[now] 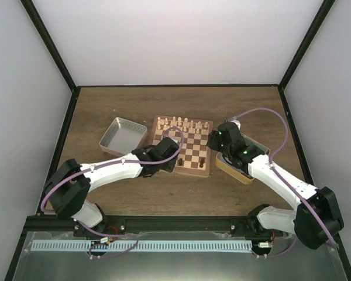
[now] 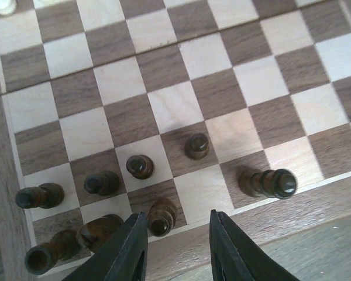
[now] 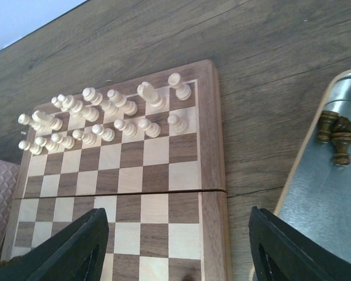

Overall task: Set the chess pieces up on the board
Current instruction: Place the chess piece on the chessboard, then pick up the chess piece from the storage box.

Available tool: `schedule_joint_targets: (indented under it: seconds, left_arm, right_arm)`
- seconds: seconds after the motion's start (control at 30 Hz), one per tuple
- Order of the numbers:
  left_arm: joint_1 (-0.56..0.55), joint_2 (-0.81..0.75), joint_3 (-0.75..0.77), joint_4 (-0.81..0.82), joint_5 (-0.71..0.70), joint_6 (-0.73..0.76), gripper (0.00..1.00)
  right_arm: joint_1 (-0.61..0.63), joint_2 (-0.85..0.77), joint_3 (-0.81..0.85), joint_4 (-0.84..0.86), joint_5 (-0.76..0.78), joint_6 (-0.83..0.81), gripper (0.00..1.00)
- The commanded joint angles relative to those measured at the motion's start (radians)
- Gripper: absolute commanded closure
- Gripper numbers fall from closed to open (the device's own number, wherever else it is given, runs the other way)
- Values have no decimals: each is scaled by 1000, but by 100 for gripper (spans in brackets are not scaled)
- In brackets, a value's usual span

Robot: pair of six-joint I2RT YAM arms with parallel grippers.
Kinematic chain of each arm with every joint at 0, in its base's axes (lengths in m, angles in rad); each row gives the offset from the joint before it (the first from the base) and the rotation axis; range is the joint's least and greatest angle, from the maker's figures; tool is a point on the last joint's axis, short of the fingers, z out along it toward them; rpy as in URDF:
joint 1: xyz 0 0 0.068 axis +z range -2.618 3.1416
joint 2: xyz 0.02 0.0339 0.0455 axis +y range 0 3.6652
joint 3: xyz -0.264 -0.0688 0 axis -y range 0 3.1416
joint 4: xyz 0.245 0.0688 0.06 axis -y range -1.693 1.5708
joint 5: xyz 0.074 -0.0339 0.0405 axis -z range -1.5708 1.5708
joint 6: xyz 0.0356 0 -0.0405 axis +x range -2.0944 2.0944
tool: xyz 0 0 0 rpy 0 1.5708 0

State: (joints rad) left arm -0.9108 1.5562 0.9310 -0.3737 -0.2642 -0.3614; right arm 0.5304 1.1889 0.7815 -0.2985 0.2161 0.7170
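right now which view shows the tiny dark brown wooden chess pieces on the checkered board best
Left wrist view: the dark pieces sit close up on the board's near rows. The top view gives barely a speck, the left arm covering the rest. The right wrist view shows only others in the metal tin.

robot lab cell: white walls (image 1: 181, 41), black frame (image 1: 51, 44), wooden table (image 1: 105, 105)

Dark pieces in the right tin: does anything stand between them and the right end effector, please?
Nothing visible does; only the tin's rim lies between the open right end effector and the dark pieces.
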Motion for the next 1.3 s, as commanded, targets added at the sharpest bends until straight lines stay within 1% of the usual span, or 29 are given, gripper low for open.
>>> schedule_joint_targets:
  seconds: [0.0, 0.1, 0.23, 0.37, 0.47, 0.53, 0.63, 0.73, 0.97, 1.13, 1.2, 1.27]
  left_arm:
    - [-5, -67, 42, -12, -14, 5, 69]
    - [-3, -108, 42, -10, -48, -6, 69]
    - [-3, -176, 24, 21, -62, -14, 70]
    - [-1, -246, -6, 62, -60, -14, 70]
    - [0, -274, -18, 79, -53, -12, 69]
    - [1, -281, -19, 85, -44, -10, 69]
    - [1, -282, -19, 87, -31, -7, 69]
    - [1, -281, -22, 87, -31, -4, 69]
    - [3, -282, -27, 91, -34, 2, 69]
    - [4, -282, -26, 90, -37, 7, 69]
    - [6, -284, -28, 91, -39, 6, 69]
    - [6, -287, -29, 91, -40, 1, 68]
  right_arm:
    - [-34, -28, -10, -53, 76, 62, 35]
    - [-112, -19, -30, -73, 44, 89, 41]
    - [-236, 11, -77, -39, -48, 82, 48]
    - [-343, 71, -116, 22, -123, 47, 51]
    - [-396, 152, -124, 96, -186, -23, 51]
    - [-410, 220, -93, 113, -215, -74, 52]
    - [-412, 319, -15, 102, -218, -116, 61]
    - [-412, 382, 22, 104, -200, -130, 68]
    - [-413, 477, 58, 117, -162, -148, 72]
    - [-412, 527, 77, 96, -142, -162, 86]
    - [-412, 521, 79, 74, -121, -160, 92]
    - [-412, 490, 67, 64, -105, -157, 96]
